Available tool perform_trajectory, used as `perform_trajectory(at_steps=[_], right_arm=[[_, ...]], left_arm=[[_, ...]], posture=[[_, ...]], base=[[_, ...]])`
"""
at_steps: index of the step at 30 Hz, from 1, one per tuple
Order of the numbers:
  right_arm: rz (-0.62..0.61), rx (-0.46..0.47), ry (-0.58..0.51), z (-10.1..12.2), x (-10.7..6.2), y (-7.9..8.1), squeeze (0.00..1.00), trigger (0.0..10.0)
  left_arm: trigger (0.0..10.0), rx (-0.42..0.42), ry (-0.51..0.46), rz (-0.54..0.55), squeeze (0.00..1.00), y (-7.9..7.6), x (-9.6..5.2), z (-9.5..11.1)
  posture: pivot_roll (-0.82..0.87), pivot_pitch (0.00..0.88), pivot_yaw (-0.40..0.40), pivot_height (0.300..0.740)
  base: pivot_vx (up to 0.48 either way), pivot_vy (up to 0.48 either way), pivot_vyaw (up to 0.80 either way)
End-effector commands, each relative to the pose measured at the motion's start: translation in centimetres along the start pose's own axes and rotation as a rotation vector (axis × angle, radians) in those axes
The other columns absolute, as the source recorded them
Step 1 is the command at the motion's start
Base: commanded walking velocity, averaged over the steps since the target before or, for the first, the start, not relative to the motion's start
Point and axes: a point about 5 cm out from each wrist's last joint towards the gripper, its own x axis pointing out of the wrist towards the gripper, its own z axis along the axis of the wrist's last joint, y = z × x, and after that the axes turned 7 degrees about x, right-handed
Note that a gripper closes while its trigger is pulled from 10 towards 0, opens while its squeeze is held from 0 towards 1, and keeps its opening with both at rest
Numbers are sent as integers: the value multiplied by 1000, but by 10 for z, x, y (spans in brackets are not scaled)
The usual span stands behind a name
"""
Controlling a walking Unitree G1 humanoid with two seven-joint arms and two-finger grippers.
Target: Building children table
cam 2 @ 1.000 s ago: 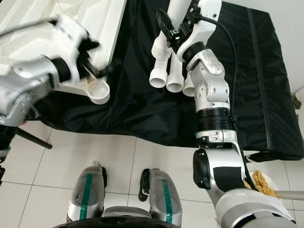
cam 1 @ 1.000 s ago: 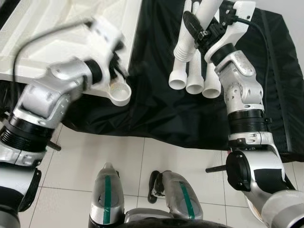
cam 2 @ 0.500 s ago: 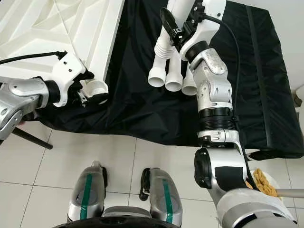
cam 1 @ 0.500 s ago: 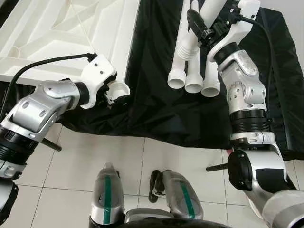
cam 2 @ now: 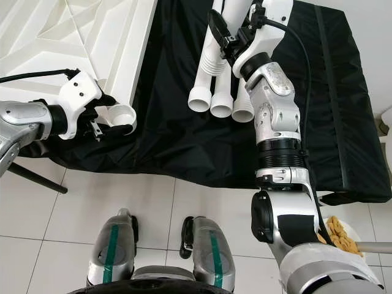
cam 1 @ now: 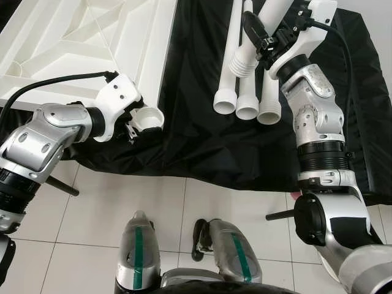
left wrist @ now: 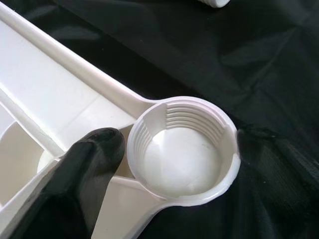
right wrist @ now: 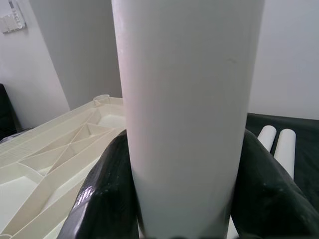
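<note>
Upturned white tabletop (cam 1: 92, 43) on black cloth (cam 1: 202, 141), threaded socket (left wrist: 182, 149) at its near corner. Left gripper (cam 1: 138, 119) at that corner, jaws parted around the socket: one finger (left wrist: 75, 184) against its wall, the other across on the cloth side. Right gripper (right wrist: 182, 199) raised over the other legs, jaws closed on a white leg (right wrist: 187, 99) held between them. Three more legs (cam 1: 248, 92) side by side on cloth below.
</note>
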Motion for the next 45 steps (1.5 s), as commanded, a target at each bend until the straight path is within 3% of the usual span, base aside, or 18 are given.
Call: perform_trajectory(at_steps=[1,2,10,13,19,25,27,32,38,40,44,45], right_arm=[[2,-4,-31,6,1,-2,0,10000],[2,-8,-31,7,1,-2,0,10000],[-3,-15,-37,11,2,-4,0,10000],[-12,-19,-43,13,1,-5,0,10000],[-19,-19,-46,13,0,-6,0,10000],[-45,-13,-55,14,-5,-8,0,10000],[-45,-13,-55,14,-5,-8,0,10000],[-56,-5,-64,13,-7,-9,0,10000],[-56,4,-69,12,-7,-8,0,10000],[-54,14,-73,12,-7,-7,0,10000],[-47,19,-75,11,-7,-5,0,10000],[-43,26,-74,11,-8,-4,0,10000]], left_arm=[[10000,-17,23,-75,0,-10,6,-8],[10000,-5,15,-132,0,-20,16,-6],[10000,18,-18,-184,0,-25,35,2],[10000,20,-35,-174,0,-22,46,9],[10000,22,-44,-173,0,-22,51,12],[10000,32,-79,-144,0,-22,77,26],[10000,32,-79,-144,0,-22,77,26],[10000,4,-112,-44,0,-15,95,40],[10000,3,-151,51,0,-6,101,50],[10000,-5,-184,129,0,3,102,59],[10000,-3,-250,203,0,17,90,70],[10000,4,-295,217,0,23,78,75]], posture=[[120,30,-79,740],[116,29,-78,740],[105,40,-71,740],[96,43,-64,740],[89,46,-58,740],[77,57,-42,740],[77,57,-42,740],[78,57,-40,740],[85,58,-43,740],[90,60,-48,740],[92,62,-51,740],[92,63,-52,740]], base=[[0,0,0],[0,0,0],[0,0,0],[0,0,0],[0,0,0],[0,0,0],[0,0,0],[0,0,0],[0,0,0],[0,0,0],[0,0,0],[0,0,0]])
